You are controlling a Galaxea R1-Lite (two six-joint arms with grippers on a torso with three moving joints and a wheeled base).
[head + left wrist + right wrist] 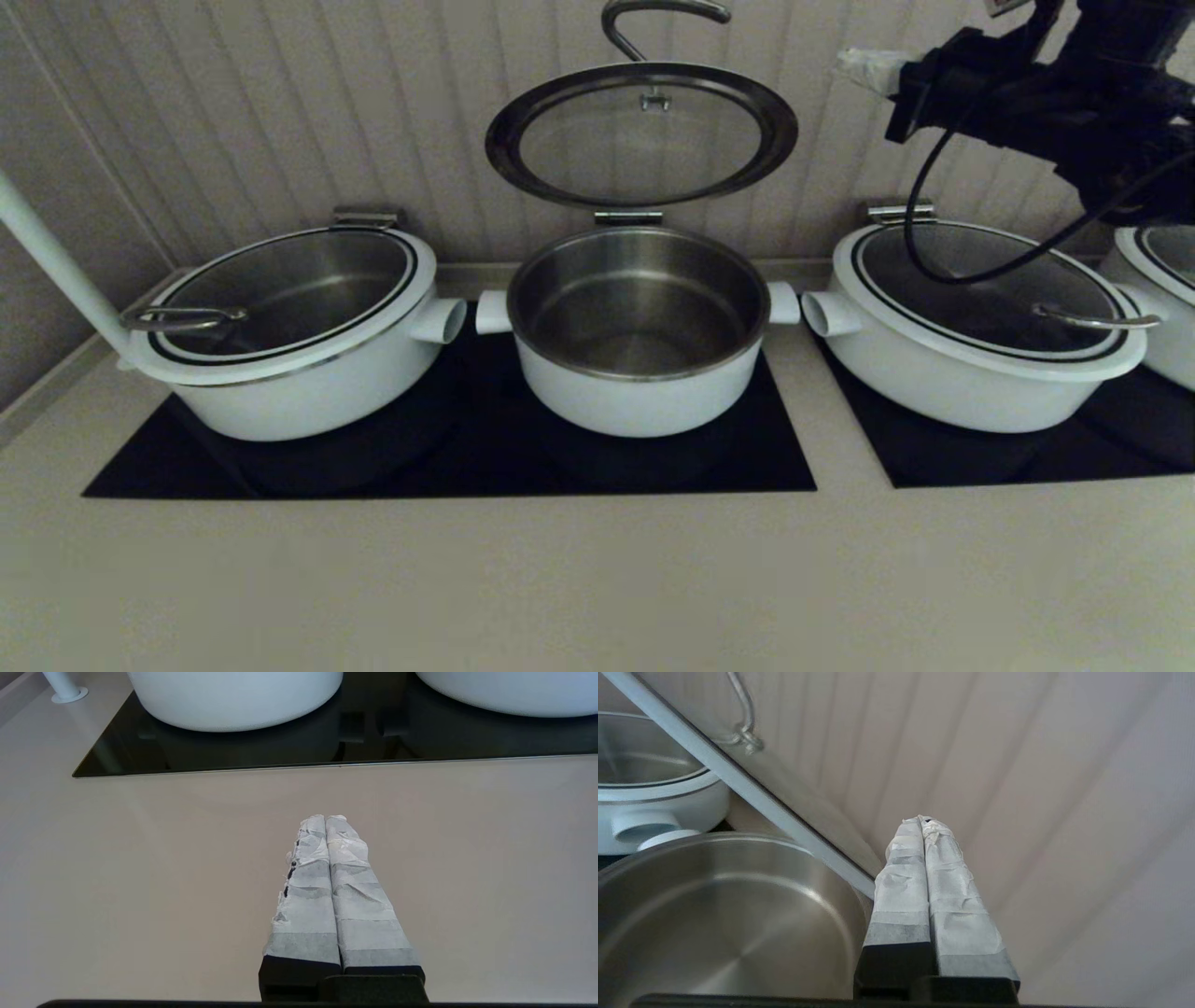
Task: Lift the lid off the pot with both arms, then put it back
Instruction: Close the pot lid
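The pot (pixel 639 397) stands open in the middle on a black cooktop (pixel 448 471), its steel inside bare. The lid (pixel 641 140) stands tilted up behind and above it, underside toward me, on a steel bracket at the pot's back rim, with its steel bar handle (pixel 653 14) at the top. My right gripper (pixel 864 67) is shut and empty, high to the right of the lid and apart from it. In the right wrist view its tips (pixel 923 820) point at the wall beside the lid's white rim (pixel 738 781), above the pot (pixel 728 914). My left gripper (pixel 325 817) is shut and empty, low over the counter in front of the cooktop (pixel 243 751).
A wider white pot (pixel 299 392) with its lid on stands at the left, another (pixel 971 373) at the right, and a further one (pixel 1162 280) at the far right. A white pole (pixel 56 261) rises at the far left. A ribbed wall stands close behind.
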